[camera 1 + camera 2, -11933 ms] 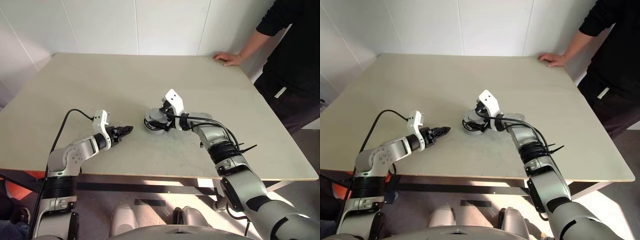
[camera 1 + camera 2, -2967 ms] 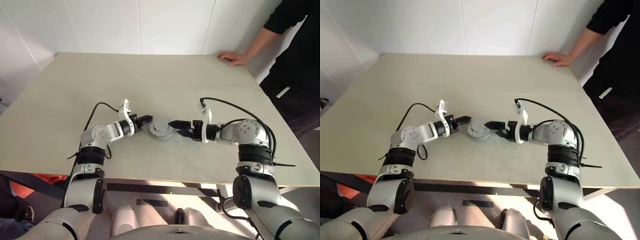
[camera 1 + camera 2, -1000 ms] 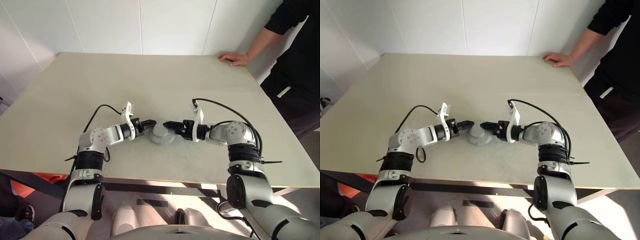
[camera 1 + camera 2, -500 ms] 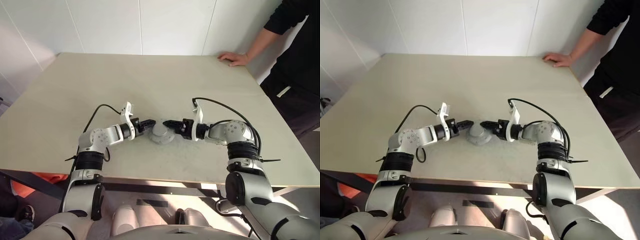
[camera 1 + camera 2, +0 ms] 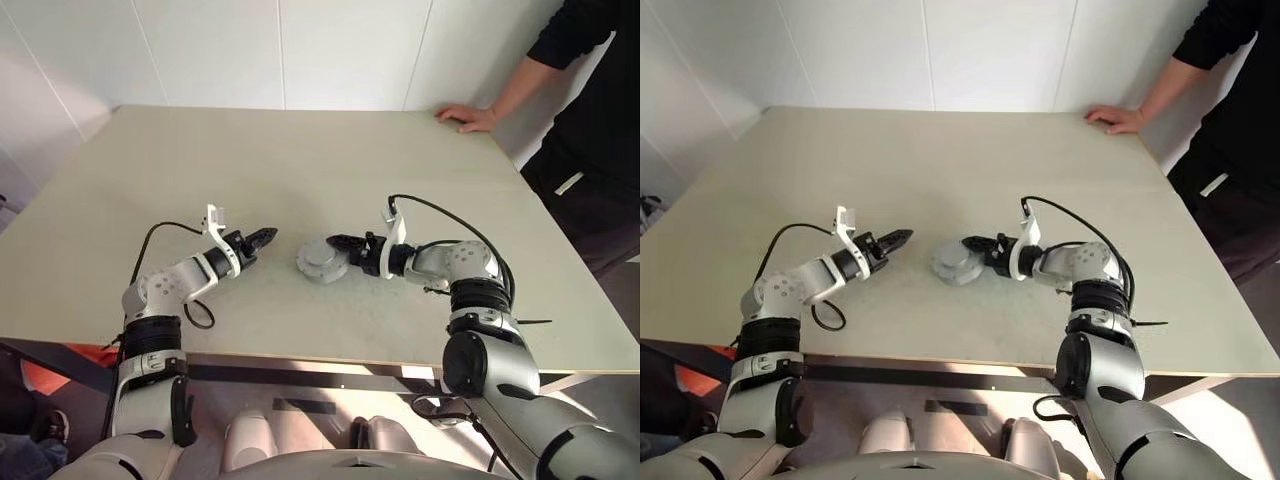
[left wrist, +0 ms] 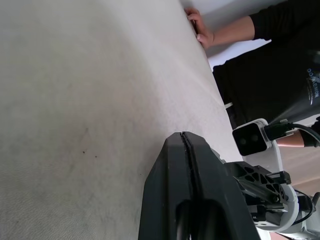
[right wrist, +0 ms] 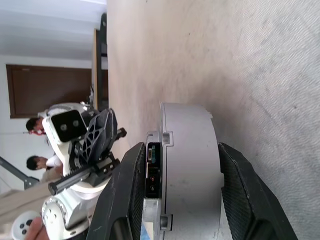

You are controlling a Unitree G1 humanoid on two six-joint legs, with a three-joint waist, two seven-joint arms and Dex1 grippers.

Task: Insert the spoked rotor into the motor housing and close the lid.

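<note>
The motor housing, with the silver-grey lid closed over it, is between the right pincer's fingers, toward the near edge of the bench, roughly midway between the bench's left and right edges. The spoked rotor is hidden from sight.

The right pincer is reaching in from the right, its black fingers standing part open above and below the housing, one over the lid and one under the base. Whether the pads are actually pressing on the metal cannot be told.

The left pincer is hanging to the left of the housing, well apart from it, its fingers pressed tightly together and gripping nothing, tips pointing toward the housing.

At the far right corner of the bench a person's hand is resting on the bench top.
</note>
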